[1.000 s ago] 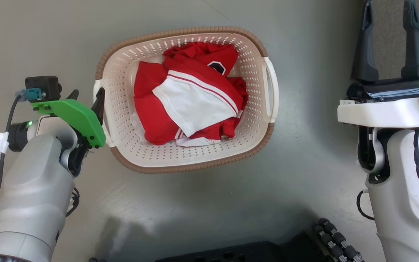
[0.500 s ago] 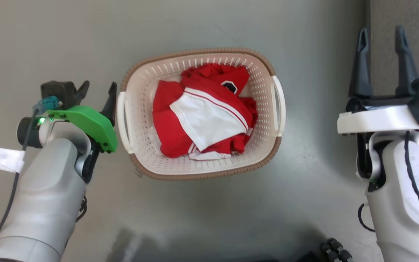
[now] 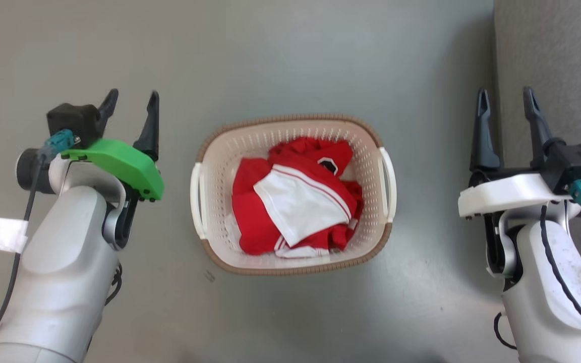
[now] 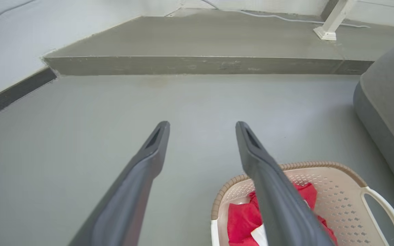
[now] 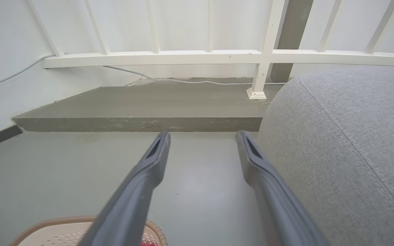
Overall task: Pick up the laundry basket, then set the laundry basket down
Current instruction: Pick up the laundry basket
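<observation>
The laundry basket [image 3: 220, 166] rests on the grey floor in the middle of the head view, cream and perforated with a brown rim and two white side handles, holding red and white clothes [image 3: 295, 201]. My left gripper [image 3: 130, 103] is open and empty, raised to the left of the basket and clear of its left handle [image 3: 197, 201]. On the other side, my right gripper [image 3: 507, 101] is open and empty, well apart from the right handle [image 3: 388, 184]. The basket [image 4: 337, 191] also lies at the lower right of the left wrist view, below my open left gripper [image 4: 202, 127]. A corner of the basket [image 5: 50, 230] shows at the lower left of the right wrist view.
A grey fabric cushion [image 5: 347, 147] lies close beside my right gripper [image 3: 553, 60]. A low concrete step [image 4: 200, 63] runs across ahead, with a white railing [image 5: 217, 56] and a cable behind it. Bare grey floor surrounds the basket.
The head camera has risen, so the basket looks smaller and lower in view. My left gripper has come away from the basket's left handle and lifted. Both arms sit higher.
</observation>
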{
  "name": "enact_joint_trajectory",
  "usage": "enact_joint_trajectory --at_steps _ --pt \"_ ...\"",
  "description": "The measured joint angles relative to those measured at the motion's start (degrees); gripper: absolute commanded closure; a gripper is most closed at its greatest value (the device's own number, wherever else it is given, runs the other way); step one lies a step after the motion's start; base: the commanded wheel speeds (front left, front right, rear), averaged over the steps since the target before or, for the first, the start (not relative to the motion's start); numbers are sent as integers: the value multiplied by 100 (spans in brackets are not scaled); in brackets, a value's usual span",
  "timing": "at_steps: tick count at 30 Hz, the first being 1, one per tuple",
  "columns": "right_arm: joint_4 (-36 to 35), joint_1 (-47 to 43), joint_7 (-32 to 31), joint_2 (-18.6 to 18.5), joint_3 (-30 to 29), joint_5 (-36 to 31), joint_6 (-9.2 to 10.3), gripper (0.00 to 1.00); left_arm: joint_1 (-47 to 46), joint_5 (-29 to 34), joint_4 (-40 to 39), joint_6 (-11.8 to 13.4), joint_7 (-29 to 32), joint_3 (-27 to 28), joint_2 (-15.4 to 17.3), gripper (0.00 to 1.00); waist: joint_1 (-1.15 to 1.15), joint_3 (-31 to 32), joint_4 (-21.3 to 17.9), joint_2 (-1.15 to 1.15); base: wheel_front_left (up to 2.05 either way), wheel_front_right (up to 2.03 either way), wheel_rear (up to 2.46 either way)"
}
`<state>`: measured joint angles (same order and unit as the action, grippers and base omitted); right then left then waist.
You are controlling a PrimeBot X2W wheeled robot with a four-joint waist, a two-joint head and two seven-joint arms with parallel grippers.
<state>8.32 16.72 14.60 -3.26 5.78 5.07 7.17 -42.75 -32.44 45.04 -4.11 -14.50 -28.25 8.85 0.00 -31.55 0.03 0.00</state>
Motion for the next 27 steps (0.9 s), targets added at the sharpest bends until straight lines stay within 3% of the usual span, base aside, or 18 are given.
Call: enact_joint_trajectory --at_steps 13,27 --pt "435 -339 0 9 10 2 -63 0 1096 523 -1441 423 0 564 136 0 0 1138 66 0 0 0 0" --pt "692 -942 0 49 53 55 -210 0 2567 661 -2327 726 0 708 169 0 0 2232 14 0 0 0 0"
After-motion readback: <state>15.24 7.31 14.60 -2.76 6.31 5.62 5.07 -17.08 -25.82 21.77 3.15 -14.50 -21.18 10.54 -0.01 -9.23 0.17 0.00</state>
